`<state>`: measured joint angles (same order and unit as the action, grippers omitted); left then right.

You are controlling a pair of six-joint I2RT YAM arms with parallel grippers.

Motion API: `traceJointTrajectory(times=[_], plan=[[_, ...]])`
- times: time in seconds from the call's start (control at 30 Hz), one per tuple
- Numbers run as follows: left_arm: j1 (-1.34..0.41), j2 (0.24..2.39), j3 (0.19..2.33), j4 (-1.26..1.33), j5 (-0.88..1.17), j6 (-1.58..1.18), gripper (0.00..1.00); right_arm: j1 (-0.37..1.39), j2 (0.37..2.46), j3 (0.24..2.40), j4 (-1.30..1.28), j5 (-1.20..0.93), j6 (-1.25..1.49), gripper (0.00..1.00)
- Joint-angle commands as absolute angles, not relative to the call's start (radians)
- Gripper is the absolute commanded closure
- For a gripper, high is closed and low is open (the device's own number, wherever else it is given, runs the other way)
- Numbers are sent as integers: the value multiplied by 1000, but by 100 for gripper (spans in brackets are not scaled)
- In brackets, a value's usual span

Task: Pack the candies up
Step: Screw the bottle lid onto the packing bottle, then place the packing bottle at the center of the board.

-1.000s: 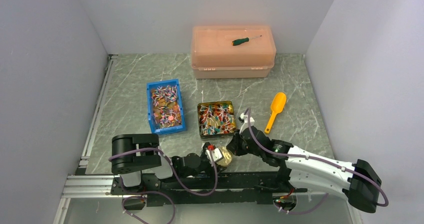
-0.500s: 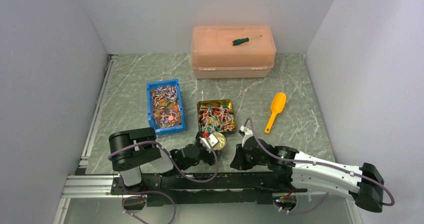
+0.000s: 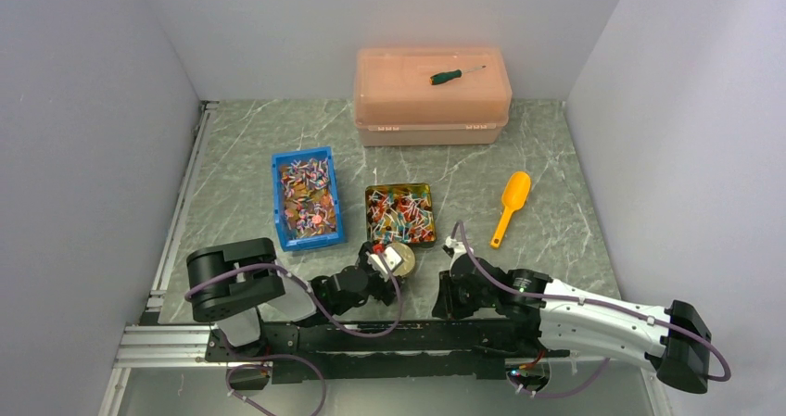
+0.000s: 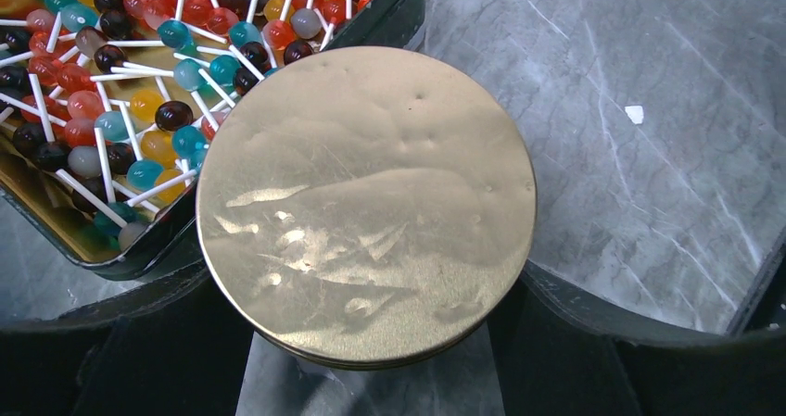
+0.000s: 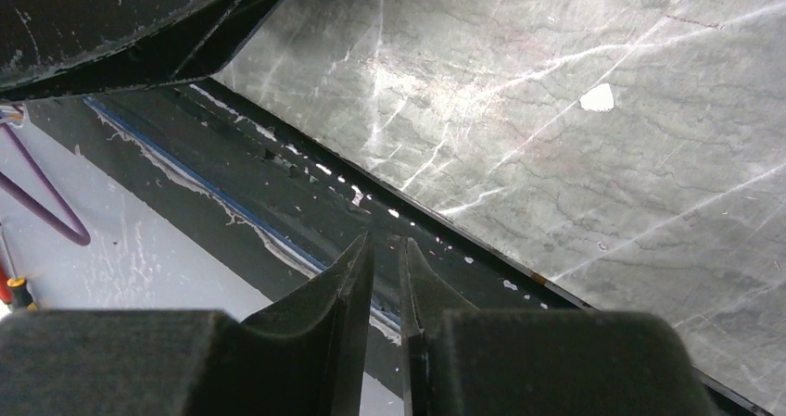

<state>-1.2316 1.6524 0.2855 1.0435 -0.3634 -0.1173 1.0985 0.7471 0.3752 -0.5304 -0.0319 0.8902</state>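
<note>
The candies, small coloured sweets on white sticks, fill a square gold tin [image 3: 400,214] and a blue bin [image 3: 307,196]. In the left wrist view the candies [image 4: 120,82] lie in the tin [image 4: 139,258] at the upper left. My left gripper [image 3: 391,260] is shut on a round gold lid [image 4: 371,212], whose far edge overlaps the middle of the tin's near side. My right gripper [image 5: 386,249] hangs over the table's near edge. Its fingers stand a thin gap apart with nothing between them. In the top view the right gripper [image 3: 447,300] sits low, to the right of the lid.
An orange lidded box [image 3: 432,96] stands at the back with a green-handled screwdriver [image 3: 450,76] on it. An orange scoop [image 3: 510,208] lies right of the tin. Grey walls close in both sides. A black rail [image 5: 306,212] runs along the near edge.
My left gripper carried the gold lid forward to the middle of the tin's near side. My right arm drew back toward the near edge, and its jaws parted slightly.
</note>
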Motion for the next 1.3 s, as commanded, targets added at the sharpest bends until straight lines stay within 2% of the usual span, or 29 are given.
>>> traceJointTrajectory(times=[0.0,0.13,0.37,0.47,1.0,1.03,1.07,1.1,1.27], plan=[[-1230,1573,272,1046,-322,-126,81,1100,751,436,-544,-5,867,81],[-1232,1524,267,1005,-293,-124,74,1100,763,459,-553,-3,847,80],[-1231,1480,266,949,-257,-135,53,1100,782,480,-564,23,827,79],[-1232,1468,257,947,-242,-142,47,1100,781,483,-567,27,825,79],[-1232,1476,268,905,-170,-193,37,1100,745,486,-602,42,825,79],[-1232,1474,268,900,-165,-196,29,1100,741,486,-605,43,826,79],[-1232,1472,268,896,-161,-197,5,1100,737,486,-608,44,827,79],[-1232,1470,268,889,-159,-198,1,1099,733,486,-611,48,827,79],[-1232,1449,270,849,-150,-206,1,1100,724,497,-625,62,820,78]])
